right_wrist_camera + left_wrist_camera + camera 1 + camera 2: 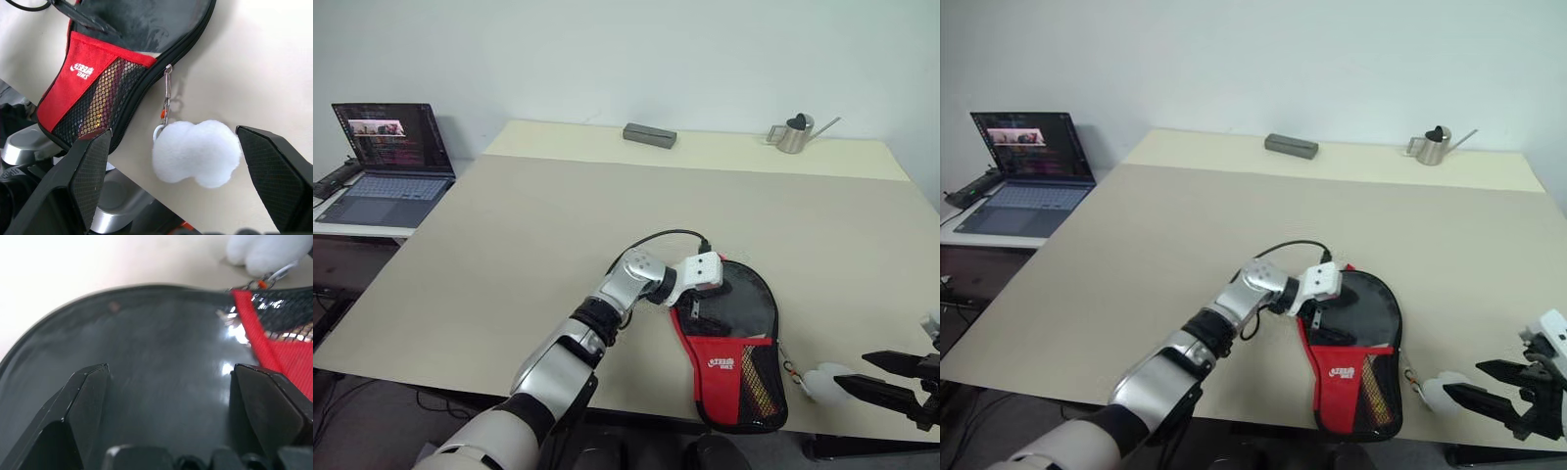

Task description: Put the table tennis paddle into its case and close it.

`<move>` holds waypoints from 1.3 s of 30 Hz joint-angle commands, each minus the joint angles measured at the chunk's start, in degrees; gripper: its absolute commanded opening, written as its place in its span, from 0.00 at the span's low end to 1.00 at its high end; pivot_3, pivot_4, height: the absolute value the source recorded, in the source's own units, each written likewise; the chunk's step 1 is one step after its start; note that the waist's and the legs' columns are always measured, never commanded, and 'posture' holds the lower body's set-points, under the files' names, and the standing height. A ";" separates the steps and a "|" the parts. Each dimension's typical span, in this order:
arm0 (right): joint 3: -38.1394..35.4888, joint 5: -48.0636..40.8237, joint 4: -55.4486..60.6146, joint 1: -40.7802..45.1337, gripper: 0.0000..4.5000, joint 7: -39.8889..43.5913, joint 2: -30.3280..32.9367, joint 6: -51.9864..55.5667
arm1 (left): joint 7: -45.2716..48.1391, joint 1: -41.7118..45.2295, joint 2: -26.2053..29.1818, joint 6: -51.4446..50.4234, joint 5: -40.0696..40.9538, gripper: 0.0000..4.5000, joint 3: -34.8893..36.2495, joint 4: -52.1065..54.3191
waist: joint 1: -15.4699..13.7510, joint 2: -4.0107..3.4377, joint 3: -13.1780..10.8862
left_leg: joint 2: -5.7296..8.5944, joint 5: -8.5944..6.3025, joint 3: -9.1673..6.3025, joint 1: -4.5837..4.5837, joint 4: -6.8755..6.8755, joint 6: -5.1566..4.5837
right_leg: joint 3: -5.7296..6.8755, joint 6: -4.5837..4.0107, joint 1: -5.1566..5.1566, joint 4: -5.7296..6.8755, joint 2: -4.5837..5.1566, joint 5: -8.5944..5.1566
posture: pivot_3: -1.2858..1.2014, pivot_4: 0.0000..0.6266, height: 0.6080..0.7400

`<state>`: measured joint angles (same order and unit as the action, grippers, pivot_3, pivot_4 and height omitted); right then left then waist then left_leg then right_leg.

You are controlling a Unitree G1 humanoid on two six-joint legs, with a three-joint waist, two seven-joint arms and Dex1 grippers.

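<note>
While the soft paddle-shaped case, black round part and red lower part, lies at the table's near edge, both grippers stand open and empty: left gripper over its black face, right gripper framing the white pom-pom pull; pinning the case before drawing the zip should help

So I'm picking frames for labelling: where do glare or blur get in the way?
Left wrist view: the case looks smeared and soft, with white glare spots by its red part; the tabletop is washed out. Right wrist view: the pom-pom and logo are crisp. Head views: evenly lit.
</note>
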<state>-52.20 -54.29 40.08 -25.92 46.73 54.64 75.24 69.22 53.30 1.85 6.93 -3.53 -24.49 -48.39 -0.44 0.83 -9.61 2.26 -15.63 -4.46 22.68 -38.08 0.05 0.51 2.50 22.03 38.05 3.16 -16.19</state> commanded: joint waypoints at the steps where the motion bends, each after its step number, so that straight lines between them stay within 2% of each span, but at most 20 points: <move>1: 0.51 0.98 -1.07 1.00 0.99 -1.99 -1.29 -2.14 | -0.04 -0.88 -0.59 1.71 -1.15 1.00 -0.68 -0.39 | 0.02 0.00 0.00 | 0.00 0.00 0.00 -0.01 0.00 0.00 | 0.00 0.00 -0.01 0.00 0.00 0.00 | 0.52 0.24 1.00; 14: 11.63 5.51 -5.90 2.40 0.99 -6.55 -3.44 -5.66 | 0.25 -1.75 -0.61 1.50 -1.36 1.00 -0.44 0.25 | 0.02 -0.07 0.04 | 0.00 0.00 -0.01 -0.05 0.00 0.00 | 0.00 -0.01 -0.04 0.01 0.00 0.00 | 0.52 0.24 1.00; 29: 17.32 7.20 -7.10 1.42 0.99 -8.18 -5.85 -7.22 | -0.23 -2.92 -0.17 1.51 -1.68 1.00 -0.65 0.54 | 0.04 -0.09 0.06 | 0.00 0.00 -0.03 -0.26 0.01 0.00 | 0.01 0.00 -0.26 -0.02 0.00 0.00 | 0.52 0.24 1.00; 32: 17.54 7.39 -7.50 1.94 0.86 -9.05 -6.48 -7.46 | -0.04 -3.21 -0.02 1.69 -2.01 1.00 -1.07 0.38 | 0.04 -0.09 0.06 | 0.00 0.00 -0.04 -0.34 0.01 0.00 | 0.01 0.00 -0.34 -0.02 0.00 0.00 | 0.52 0.24 1.00; 39: 17.67 7.61 -7.64 2.64 0.35 -10.35 -7.99 -7.11 | -1.42 -3.48 -0.38 4.47 -3.08 1.00 -1.35 -3.97 | 0.03 -0.05 0.08 | 0.00 0.00 -0.05 -0.58 0.02 0.00 | 0.03 0.00 -0.58 -0.08 0.00 0.00 | 0.52 0.24 1.00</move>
<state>-34.27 -46.55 32.24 -23.50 36.99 47.03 68.63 68.10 51.32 1.41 10.84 -4.08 -24.31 -49.43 -0.42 0.79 -9.53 2.25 -15.64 -4.51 21.98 -38.04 0.04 0.53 2.51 21.34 37.94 3.16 -16.19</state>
